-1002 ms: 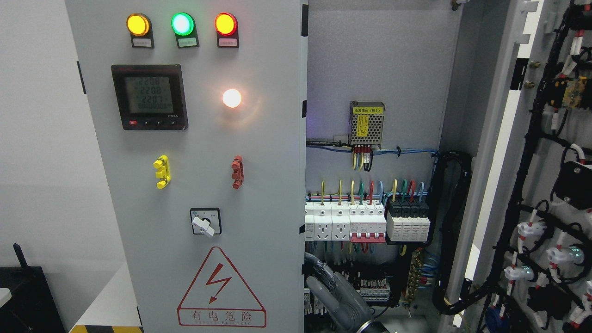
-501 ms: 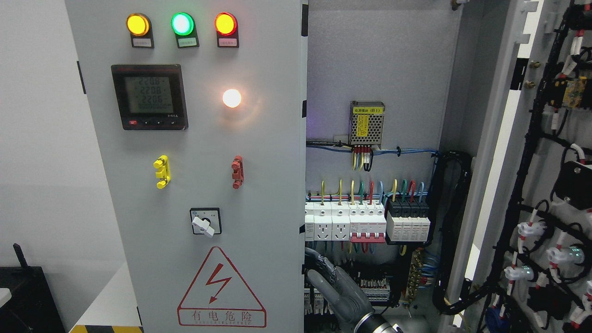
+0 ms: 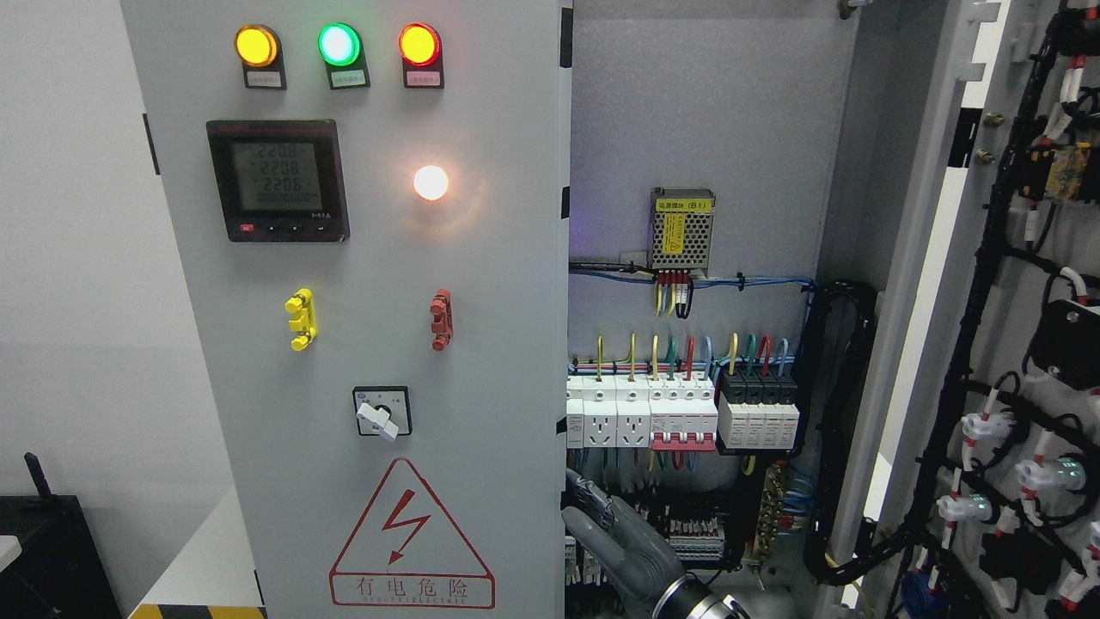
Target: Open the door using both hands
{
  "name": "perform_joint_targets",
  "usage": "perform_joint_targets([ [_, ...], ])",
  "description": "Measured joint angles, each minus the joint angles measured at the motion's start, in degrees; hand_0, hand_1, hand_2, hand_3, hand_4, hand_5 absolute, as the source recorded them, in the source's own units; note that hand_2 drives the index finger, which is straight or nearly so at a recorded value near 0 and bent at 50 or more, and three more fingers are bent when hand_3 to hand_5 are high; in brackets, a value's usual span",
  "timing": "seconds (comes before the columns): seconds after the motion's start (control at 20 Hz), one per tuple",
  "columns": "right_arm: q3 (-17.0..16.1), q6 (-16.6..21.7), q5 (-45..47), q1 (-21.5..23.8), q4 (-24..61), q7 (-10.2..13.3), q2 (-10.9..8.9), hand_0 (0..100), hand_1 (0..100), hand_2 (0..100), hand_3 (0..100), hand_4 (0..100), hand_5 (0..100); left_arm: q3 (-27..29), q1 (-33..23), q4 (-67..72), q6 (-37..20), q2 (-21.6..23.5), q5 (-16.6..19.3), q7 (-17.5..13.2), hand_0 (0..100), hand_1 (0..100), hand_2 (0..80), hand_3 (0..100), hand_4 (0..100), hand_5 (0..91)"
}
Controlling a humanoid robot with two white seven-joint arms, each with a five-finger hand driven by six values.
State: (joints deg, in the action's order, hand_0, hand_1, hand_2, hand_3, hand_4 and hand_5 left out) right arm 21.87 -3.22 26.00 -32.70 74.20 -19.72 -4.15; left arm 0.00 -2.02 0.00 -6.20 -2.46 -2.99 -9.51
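Observation:
The grey left cabinet door [image 3: 369, 344] carries lamps, a meter, a yellow handle [image 3: 301, 319] and a red handle [image 3: 441, 320]; it still covers the left half. The right door [image 3: 1023, 344] is swung wide, its wired inner face showing. My right hand [image 3: 614, 543] rises from the bottom edge right of the middle, inside the cabinet opening. Its grey fingers [image 3: 588, 500] stretch up and left to the left door's free edge [image 3: 565, 481] and hold nothing. Whether they touch that edge I cannot tell. The left arm is out of view.
Inside the cabinet are a power supply [image 3: 682, 229], a row of breakers and sockets [image 3: 679, 419] and terminal blocks just behind the hand. A black cable bundle [image 3: 846, 430] hangs at the right. A black box [image 3: 51, 559] sits at the lower left.
My right hand has slid slightly left toward the left door's edge, and its metal wrist has come further into view at the bottom. Both doors are unmoved.

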Motion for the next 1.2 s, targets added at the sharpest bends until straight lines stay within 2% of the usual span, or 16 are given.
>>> perform_joint_targets([
  [0.5, 0.1, 0.0, 3.1, -0.4, -0.6, -0.4, -0.18, 12, 39, 0, 0, 0, 0, 0.0, 0.0, 0.0, 0.0, 0.0, 0.0, 0.0, 12, 39, 0.0, 0, 0, 0.0],
  [0.9, 0.2, -1.2, 3.5, -0.8, -0.9, -3.5, -0.42, 12, 39, 0, 0, 0, 0, 0.0, 0.0, 0.0, -0.2, 0.0, 0.0, 0.0, 12, 39, 0.0, 0, 0, 0.0],
  [1.2, 0.1, -1.8, 3.6, -1.4, -1.4, -4.2, -0.45, 12, 39, 0, 0, 0, 0, 0.0, 0.0, 0.0, 0.0, 0.0, 0.0, 0.0, 12, 39, 0.0, 0, 0, 0.0],
])
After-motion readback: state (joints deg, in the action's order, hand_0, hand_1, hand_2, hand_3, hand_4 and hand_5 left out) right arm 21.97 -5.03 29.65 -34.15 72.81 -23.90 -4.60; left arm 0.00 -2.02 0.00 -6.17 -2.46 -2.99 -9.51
